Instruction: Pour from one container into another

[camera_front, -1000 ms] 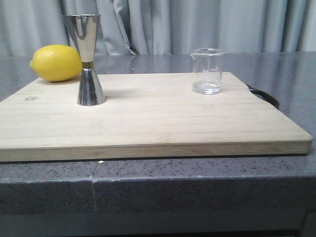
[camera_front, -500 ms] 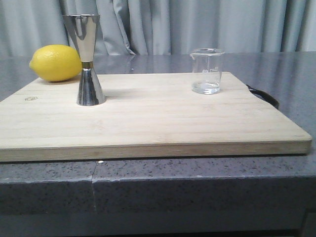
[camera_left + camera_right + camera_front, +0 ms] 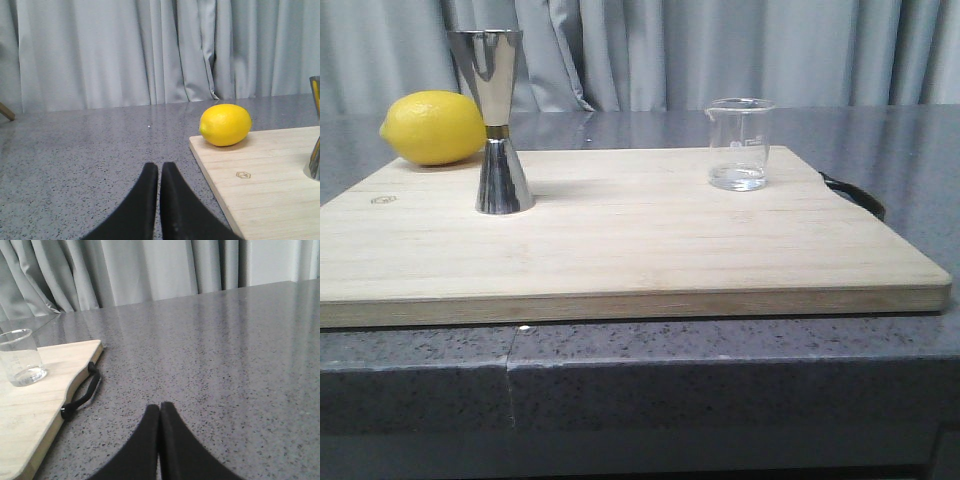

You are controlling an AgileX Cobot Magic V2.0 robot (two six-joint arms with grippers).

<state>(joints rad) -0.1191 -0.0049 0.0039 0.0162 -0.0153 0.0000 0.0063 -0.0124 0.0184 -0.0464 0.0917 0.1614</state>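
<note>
A polished steel hourglass-shaped jigger (image 3: pixel 496 120) stands upright near the back left of the pale wooden cutting board (image 3: pixel 620 250), just in front of a yellow lemon (image 3: pixel 433 127); a small clear glass beaker (image 3: pixel 740 144) stands upright well apart from it toward the board's back right. Whether either vessel holds liquid cannot be told, so this layout fits both a pour yet to come and one already made with the vessels set back down. Both arms rest low over the speckled grey desk (image 3: pixel 720 350) off the board's sides, the left end effector (image 3: pixel 159 172) clenched with fingers pressed together and empty, the right end effector (image 3: pixel 159 412) likewise clenched and empty. Any grasp of the jigger would do best at its narrow waist, keeping it level. The left wrist view shows a stamped logo (image 3: pixel 243 175) on the board; the right wrist view shows the board's black cord loop (image 3: pixel 82 395) fully.
</note>
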